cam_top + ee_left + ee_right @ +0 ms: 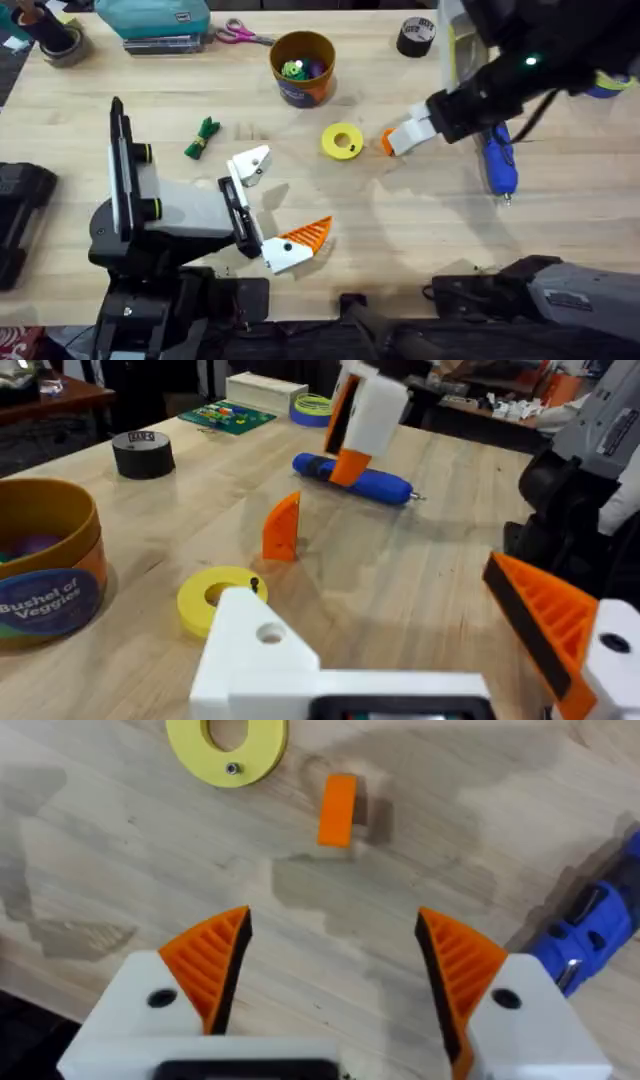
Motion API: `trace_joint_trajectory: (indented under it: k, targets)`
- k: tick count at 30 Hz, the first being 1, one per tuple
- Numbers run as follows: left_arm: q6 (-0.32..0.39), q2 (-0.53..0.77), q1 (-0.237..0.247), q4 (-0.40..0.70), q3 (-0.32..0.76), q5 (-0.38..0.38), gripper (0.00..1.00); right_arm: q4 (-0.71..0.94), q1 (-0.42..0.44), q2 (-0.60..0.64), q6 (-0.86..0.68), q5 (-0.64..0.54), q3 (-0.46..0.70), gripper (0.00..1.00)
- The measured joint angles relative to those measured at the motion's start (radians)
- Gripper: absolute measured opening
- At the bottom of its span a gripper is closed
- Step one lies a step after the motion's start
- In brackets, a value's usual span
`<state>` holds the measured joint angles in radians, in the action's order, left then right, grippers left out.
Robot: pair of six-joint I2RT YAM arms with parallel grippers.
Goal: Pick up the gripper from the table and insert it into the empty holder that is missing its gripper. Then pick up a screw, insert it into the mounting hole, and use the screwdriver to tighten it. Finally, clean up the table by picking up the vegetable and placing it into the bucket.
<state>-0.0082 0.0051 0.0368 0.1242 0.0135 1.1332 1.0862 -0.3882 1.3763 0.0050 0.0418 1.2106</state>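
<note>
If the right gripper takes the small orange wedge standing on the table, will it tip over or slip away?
The orange gripper wedge stands on a narrow edge, so a nudge from one finger would probably topple it. It looks like stiff, light plastic, likely to skid on the smooth table. The right gripper is open above it; ribbed pads should help hold it.

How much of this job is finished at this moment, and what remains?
Nothing looks finished yet. The small orange ribbed wedge lies on the wooden table, and the right gripper hangs open above it. The left gripper's white finger mount has no orange tip. The blue electric screwdriver lies unused, a screw rests on the yellow disc, and the green leafy toy vegetable is outside the orange cup.
</note>
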Motion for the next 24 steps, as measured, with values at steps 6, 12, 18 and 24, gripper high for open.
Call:
trace_joint_trajectory:
  k: [6, 12, 18, 24]
  targets:
    - [0.0, 0.0, 0.0, 0.0, 0.0, 0.0, 0.986, -0.055, 0.0, 0.097, 0.028, 0.0, -0.001, 0.973]
    - [0.0, 0.0, 0.0, 0.0, 0.0, 0.0, 0.986, -0.121, 0.0, 0.176, 0.054, 0.0, -0.003, 0.932]
    - [0.0, 0.0, 0.0, 0.0, 0.0, 0.0, 0.986, -0.179, 0.0, 0.257, 0.063, 0.0, -0.003, 0.779]
    - [0.0, 0.0, 0.0, 0.0, 0.0, 0.0, 0.986, -0.192, 0.0, 0.272, 0.07, 0.0, -0.004, 0.544]
